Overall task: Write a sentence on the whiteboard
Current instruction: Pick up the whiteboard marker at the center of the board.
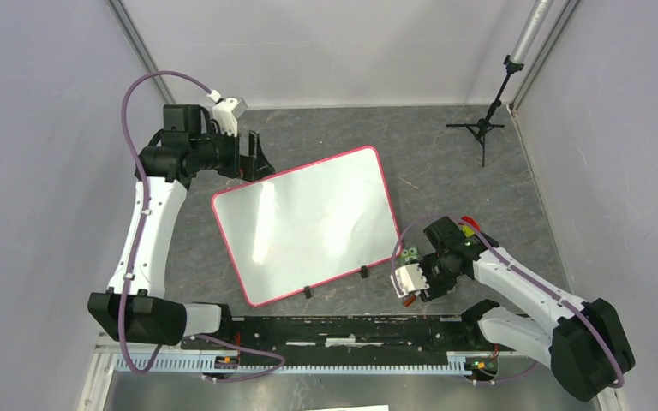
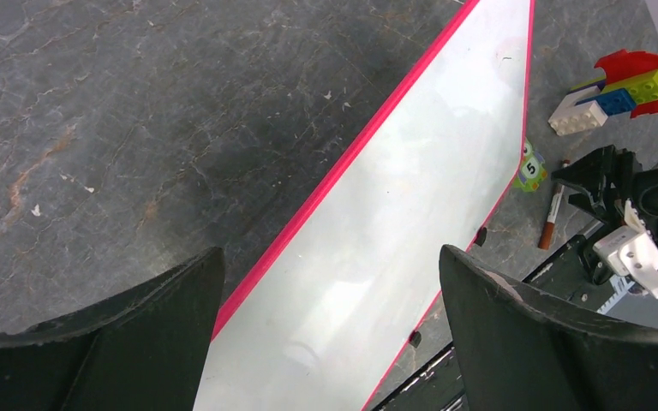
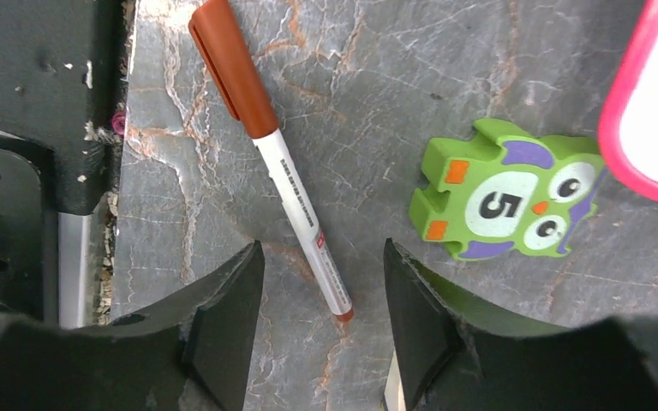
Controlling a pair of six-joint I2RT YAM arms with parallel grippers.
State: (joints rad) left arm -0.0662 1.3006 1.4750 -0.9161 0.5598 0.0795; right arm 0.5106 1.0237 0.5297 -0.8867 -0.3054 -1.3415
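Note:
The whiteboard lies flat and tilted on the grey table, glossy white with a pink border; no sentence is in view on it. My left gripper hovers open at the board's far left corner, its fingers spread wide over the pink edge. A marker with a brown cap lies on the table right of the board. My right gripper is low over it, with the jaws apart on either side of the marker's tail end and not touching it. In the top view the arm covers most of the marker.
A green owl-shaped foam piece marked 5 lies between the marker and the board's corner. Toy bricks sit on a red dish beyond it. A black rail runs along the near edge. A small tripod stands far right.

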